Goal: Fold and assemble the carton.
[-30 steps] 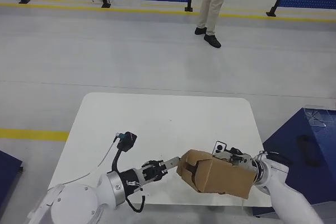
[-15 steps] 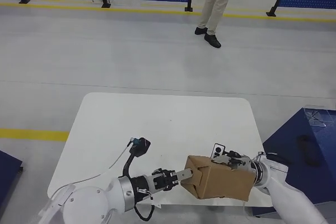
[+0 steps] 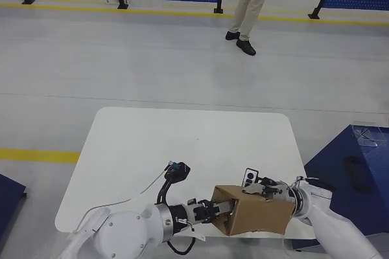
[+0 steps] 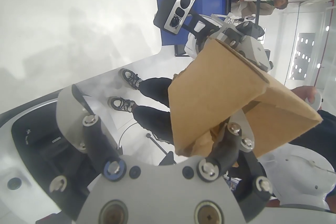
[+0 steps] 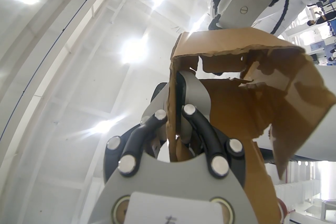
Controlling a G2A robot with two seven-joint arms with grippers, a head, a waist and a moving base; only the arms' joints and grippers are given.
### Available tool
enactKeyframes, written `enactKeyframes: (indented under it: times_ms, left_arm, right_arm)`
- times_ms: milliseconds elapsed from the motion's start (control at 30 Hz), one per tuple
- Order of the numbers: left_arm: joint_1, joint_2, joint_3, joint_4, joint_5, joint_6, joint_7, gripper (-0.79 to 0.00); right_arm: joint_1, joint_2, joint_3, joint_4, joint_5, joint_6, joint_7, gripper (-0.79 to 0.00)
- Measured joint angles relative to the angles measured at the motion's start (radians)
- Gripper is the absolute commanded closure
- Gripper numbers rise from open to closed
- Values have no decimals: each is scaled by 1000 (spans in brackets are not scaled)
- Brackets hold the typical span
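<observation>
Right hand is clamped on the carton: one side wall is pinched between its fingers, so we count that grip as solid. Left hand is spread wide and grips nothing. One of its fingers reaches into the open end of the carton, the other is well clear of it. From above, the left hand sits at the open end of the carton and the right hand is on its far wall. The carton spans between them over the near right part of the desk; we can't tell whether it touches the desk. Progress, as we judge it: the body is squared up into a box shape rather than lying flat, so the erecting step looks done. What's left is the ends. The end facing the left hand is open, and the flaps seen from the right wrist are ragged and only partly folded in, with gaps between them. We'd call it roughly halfway: flaps need tucking in and closing before it counts as assembled.
</observation>
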Motion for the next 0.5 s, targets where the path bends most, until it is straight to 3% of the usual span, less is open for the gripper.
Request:
enactKeyframes:
  times_ms: [300,500]
  left_arm:
    - [35,7,-80,-57,-33,17,44,-785]
    - [129,23,-238,-113,-88,-69,81,-785]
  right_arm:
    - [11,10,13,56,43,-2,2,0]
    - [5,10,20,78,64,-5,4,0]
